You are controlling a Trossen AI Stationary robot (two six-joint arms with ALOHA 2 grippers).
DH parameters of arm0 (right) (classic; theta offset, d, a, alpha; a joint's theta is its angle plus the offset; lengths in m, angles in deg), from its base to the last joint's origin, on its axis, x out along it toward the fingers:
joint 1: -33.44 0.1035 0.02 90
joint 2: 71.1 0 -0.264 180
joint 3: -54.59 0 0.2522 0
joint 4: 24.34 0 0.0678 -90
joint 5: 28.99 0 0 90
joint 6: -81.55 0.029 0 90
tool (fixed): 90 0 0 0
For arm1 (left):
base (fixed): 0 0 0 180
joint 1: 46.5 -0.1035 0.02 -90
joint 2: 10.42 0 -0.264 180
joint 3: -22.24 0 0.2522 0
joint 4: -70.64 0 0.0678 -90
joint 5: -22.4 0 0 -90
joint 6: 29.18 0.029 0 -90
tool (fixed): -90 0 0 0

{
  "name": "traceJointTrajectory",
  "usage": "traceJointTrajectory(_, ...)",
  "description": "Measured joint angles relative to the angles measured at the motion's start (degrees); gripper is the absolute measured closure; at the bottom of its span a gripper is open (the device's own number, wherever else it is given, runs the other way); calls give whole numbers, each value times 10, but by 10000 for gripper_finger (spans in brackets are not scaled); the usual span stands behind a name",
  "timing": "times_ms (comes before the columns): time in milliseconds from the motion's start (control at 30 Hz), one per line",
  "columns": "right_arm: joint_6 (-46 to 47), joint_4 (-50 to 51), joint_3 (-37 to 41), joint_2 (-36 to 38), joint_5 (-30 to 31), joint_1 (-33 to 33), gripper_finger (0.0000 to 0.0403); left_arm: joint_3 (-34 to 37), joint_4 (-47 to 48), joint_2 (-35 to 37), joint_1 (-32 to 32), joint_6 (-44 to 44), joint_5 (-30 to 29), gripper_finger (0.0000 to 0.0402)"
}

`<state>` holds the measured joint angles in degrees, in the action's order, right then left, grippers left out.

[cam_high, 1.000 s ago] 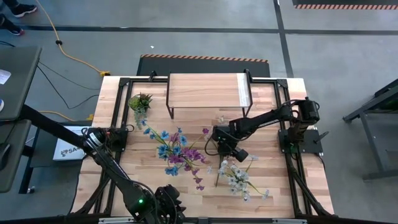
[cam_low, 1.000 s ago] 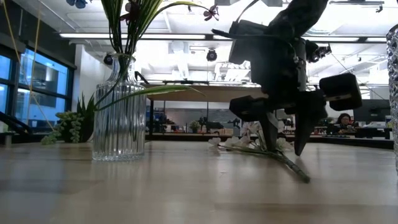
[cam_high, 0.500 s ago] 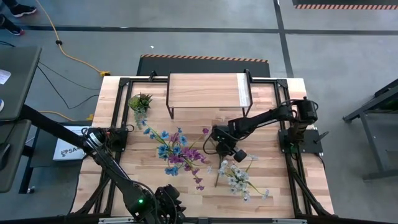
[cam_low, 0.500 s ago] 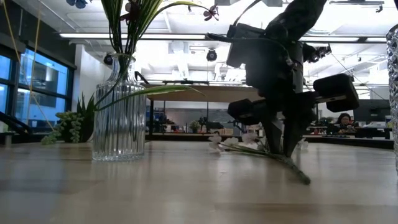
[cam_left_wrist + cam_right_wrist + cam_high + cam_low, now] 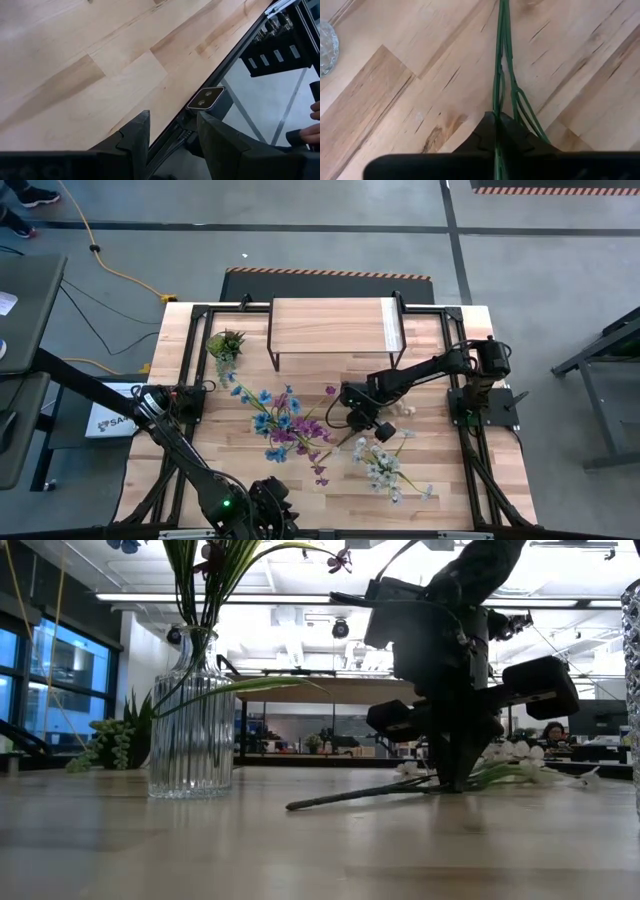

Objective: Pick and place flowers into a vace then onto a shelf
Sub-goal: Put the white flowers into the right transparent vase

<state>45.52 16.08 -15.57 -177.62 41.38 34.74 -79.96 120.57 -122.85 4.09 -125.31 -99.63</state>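
I have the right claw (image 5: pixel 362 423) down at the middle of the surface (image 5: pixel 440 480), its two fingers pressed together on the thin green stem (image 5: pixel 499 75) of the white-pale pink flowers (image 5: pixel 382 467). From the right wrist view the stem runs straight out from between the closed fingertips over the wood planks, with a few thinner green strands splitting off beside it. In the low view the claw (image 5: pixel 452 775) stands nearly upright with the stem pinched at its tip; the stem's free end slants down to touch the surface, and the white blossoms (image 5: pixel 520 755) hang out on the claw's other side, just above the wood.

From overhead, those blossoms lie at about 2 o'clock from the claw, close by. The purple and blue flowers (image 5: pixel 285 425) stand in the glass vase (image 5: pixel 192 725), at about 9 o'clock from the right claw and apart from it. The shelf (image 5: pixel 335 326) sits at 12 o'clock on the surface, at the far edge, with nothing on its plank top. A small green potted plant (image 5: pixel 226 343) stands just to its 9 o'clock side.

The left claw (image 5: pixel 170 135) waits off the near left edge of the surface, fingers partly apart with nothing between them, looking over the surface's edge and the black frame (image 5: pixel 235 60) beneath.
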Motion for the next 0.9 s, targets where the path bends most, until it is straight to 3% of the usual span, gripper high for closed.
traceJointTrajectory(300, 11, 52, -25, 0, 24, 1, 402, 0, 0, 0, 0, 0, 1, 204)
traceJointTrajectory(567, -12, 181, -123, 1, 94, 20, 402, 0, 2, 0, 0, 0, 1, 204)
traceJointTrajectory(900, -14, 309, -227, 2, 93, 59, 403, 0, 5, 0, 0, 1, 1, 204)
